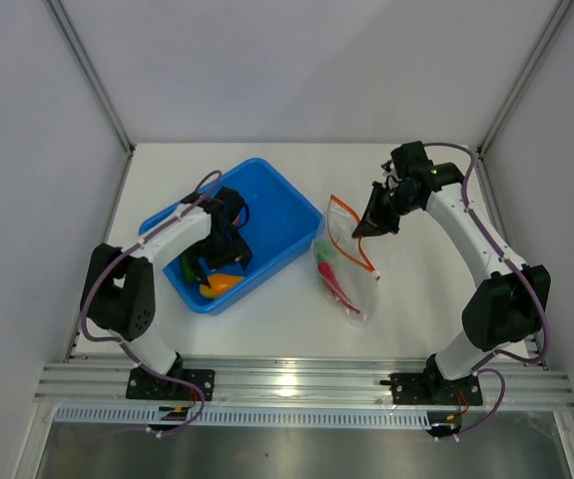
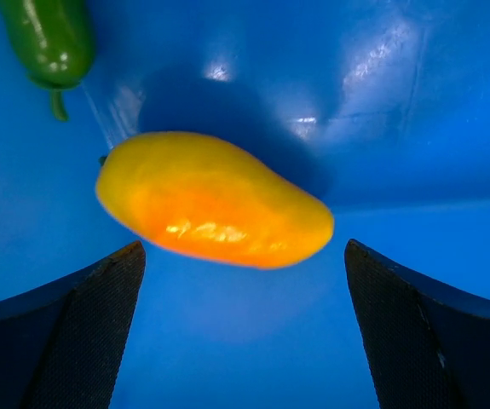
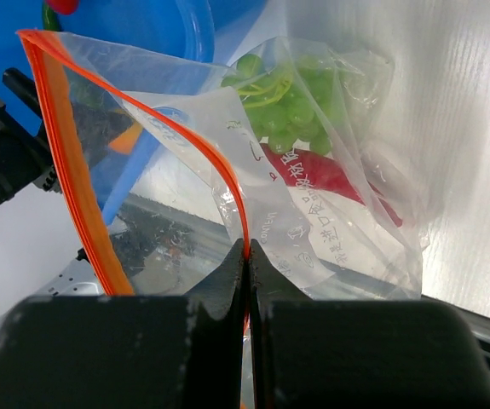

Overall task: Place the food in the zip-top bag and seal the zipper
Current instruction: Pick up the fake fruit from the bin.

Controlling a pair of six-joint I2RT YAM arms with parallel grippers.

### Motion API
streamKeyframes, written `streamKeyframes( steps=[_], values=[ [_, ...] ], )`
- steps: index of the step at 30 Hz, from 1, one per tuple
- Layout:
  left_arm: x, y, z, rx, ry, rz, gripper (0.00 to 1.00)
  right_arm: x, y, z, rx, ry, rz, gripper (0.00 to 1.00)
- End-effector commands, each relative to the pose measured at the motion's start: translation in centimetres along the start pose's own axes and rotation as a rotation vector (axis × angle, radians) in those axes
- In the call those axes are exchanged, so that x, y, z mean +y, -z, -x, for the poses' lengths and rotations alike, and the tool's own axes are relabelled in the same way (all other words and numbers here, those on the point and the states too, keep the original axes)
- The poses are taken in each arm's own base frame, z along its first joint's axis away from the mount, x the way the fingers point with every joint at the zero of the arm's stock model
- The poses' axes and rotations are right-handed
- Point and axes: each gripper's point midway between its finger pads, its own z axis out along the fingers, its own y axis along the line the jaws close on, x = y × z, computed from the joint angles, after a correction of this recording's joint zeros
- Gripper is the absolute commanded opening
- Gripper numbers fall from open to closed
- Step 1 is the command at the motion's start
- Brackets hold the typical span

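The left gripper (image 2: 243,249), fingers spread, hangs inside the blue plastic tray (image 1: 277,190). The yellow-orange oval toy fruit (image 2: 215,200) lies just ahead of it, long axis running finger to finger. The right gripper (image 3: 246,256) pinches the red-orange zipper strip (image 3: 67,158) of the clear crinkly zip-top bag (image 3: 313,230), which hangs over the worktop (image 1: 416,319) right of the tray.

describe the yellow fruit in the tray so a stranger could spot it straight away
Start at the blue tray on the left arm's side. In its near corner, under the left gripper, lies the yellow-orange fruit. It is a smooth plump oval, unlike the slim green pepper beside it.
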Motion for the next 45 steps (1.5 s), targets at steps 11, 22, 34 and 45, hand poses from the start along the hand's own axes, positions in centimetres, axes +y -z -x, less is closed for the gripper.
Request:
streamKeyframes(
  steps=[11,22,34,45],
  values=[
    [-1.8,-2.5,0.5,0.042,0.088,-0.002,0.99,-0.2,1.6,0.5,-0.045,0.02,-0.016,0.0],
    [-2.2,-3.9,2.6,0.018,0.069,0.034,0.99,-0.8,1.7,0.9,-0.051,0.013,-0.012,0.0],
    [-3.8,-4.5,3.1,0.019,0.02,-0.018,0.75,-1.6,1.6,1.5,-0.048,-0.005,-0.011,0.0],
    [-5.0,-0.4,5.5,-0.097,-0.032,-0.129,0.27,-1.3,1.7,1.3,-0.07,0.003,0.025,0.0]
  ],
)
